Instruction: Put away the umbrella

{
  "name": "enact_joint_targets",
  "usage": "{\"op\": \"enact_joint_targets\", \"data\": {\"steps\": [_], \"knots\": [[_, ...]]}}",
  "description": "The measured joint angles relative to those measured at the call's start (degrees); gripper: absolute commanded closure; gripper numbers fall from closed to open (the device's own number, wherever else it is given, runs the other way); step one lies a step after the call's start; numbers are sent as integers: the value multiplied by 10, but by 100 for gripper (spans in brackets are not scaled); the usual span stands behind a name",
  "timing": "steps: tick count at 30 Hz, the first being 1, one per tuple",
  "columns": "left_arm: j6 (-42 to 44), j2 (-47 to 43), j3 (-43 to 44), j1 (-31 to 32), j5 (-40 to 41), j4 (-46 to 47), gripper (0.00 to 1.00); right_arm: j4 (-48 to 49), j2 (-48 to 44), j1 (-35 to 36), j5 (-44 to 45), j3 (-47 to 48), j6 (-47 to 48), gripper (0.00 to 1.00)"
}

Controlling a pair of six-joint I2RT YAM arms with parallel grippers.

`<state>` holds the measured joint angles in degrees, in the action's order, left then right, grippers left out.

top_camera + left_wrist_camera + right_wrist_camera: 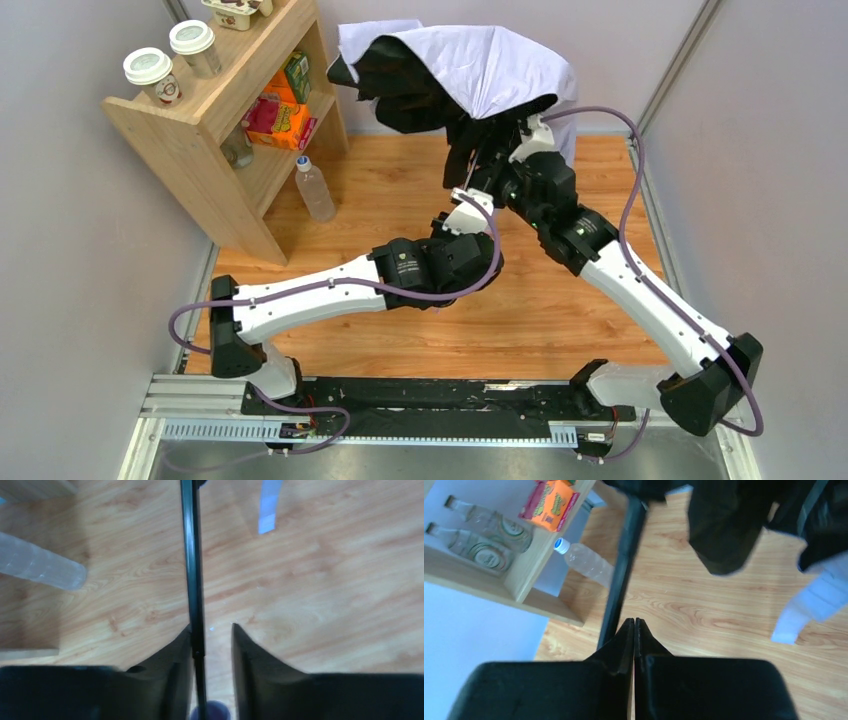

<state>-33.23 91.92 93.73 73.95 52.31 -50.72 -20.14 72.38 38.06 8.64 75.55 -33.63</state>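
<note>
The umbrella (pixel 480 60) stands half open at the back of the wooden floor, pale white fabric on top and black lining underneath. My left gripper (pixel 470 198) is below the canopy. In the left wrist view its jaws (pixel 212 626) stand apart around the thin dark shaft (pixel 192 570), which lies against the left finger. My right gripper (pixel 522 150) is up under the canopy. In the right wrist view it (pixel 634 620) is shut with nothing between the jaws. The shaft (pixel 621 575) passes just left of its fingers, and black lining (pixel 724 525) and white fabric (pixel 819 600) hang ahead.
A wooden shelf (pixel 200 130) stands at the back left with two lidded cups (pixel 150 68), orange boxes (pixel 280 118) and bottles. A clear plastic bottle (pixel 313 188) lies on the floor beside it, also in the left wrist view (pixel 40 567). Grey walls close in on both sides.
</note>
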Motion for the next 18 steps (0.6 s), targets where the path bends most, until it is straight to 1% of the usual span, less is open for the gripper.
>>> {"op": "enact_joint_targets", "data": {"steps": [1,2,3,5,8,10,11,12,14,15,17,18], "knots": [[7,-9,-9,1,-17,13,33,37,-16,-5,-28,-33,-2,100],[14,-25,-30,2,-41,33,29,67,-33,-25,-55,-65,-5,100],[22,-45,-52,2,-63,47,28,89,-47,-34,-75,-90,-7,100],[23,-116,-133,-13,-156,103,28,150,-80,-56,-125,-143,-17,100],[11,-226,-246,-61,-280,188,28,246,-120,-74,-188,-197,-38,100],[1,-270,-288,-90,-329,231,38,304,-141,-76,-219,-219,-52,100],[-2,-276,-294,-96,-343,243,44,324,-148,-77,-228,-226,-56,100],[-5,-278,-295,-99,-360,253,45,333,-154,-78,-233,-228,-58,100],[-14,-271,-294,-107,-382,261,40,308,-156,-77,-224,-214,-55,100],[-16,-266,-294,-111,-387,258,33,250,-149,-75,-208,-185,-51,100],[-19,-262,-296,-122,-385,249,32,158,-128,-73,-180,-128,-40,100],[-21,-263,-302,-131,-384,247,29,127,-124,-73,-172,-112,-35,100]]}}
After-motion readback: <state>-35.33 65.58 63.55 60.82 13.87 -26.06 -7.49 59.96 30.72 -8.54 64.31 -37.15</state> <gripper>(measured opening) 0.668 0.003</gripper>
